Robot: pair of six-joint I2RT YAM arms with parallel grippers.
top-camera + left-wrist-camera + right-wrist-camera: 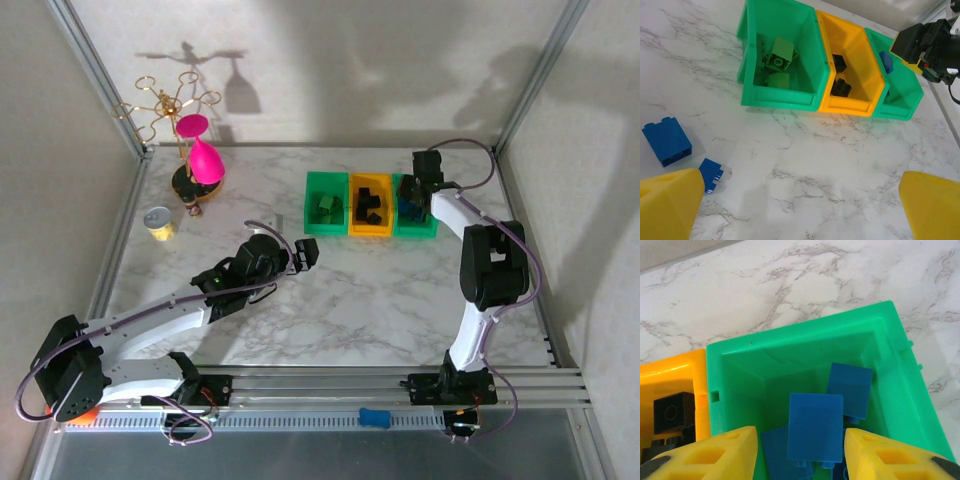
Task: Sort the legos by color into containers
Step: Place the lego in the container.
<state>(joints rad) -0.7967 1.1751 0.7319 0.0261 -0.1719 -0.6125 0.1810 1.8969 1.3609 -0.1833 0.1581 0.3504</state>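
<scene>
Marble table (350,300), left jaws parted, right jaws parted over green bin (805,337), blue bricks (815,425) cropped

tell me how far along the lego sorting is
Done: green bricks in the left bin, black bricks in the orange bin. In hand: the right pincer is over the right bin, a blue brick loose between its fingers. Left: two blue bricks on the table, near the open left pincer.

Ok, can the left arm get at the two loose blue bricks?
Probably yes: the bigger blue brick and the smaller blue brick lie on bare table beside the open left pincer, nothing between.
</scene>
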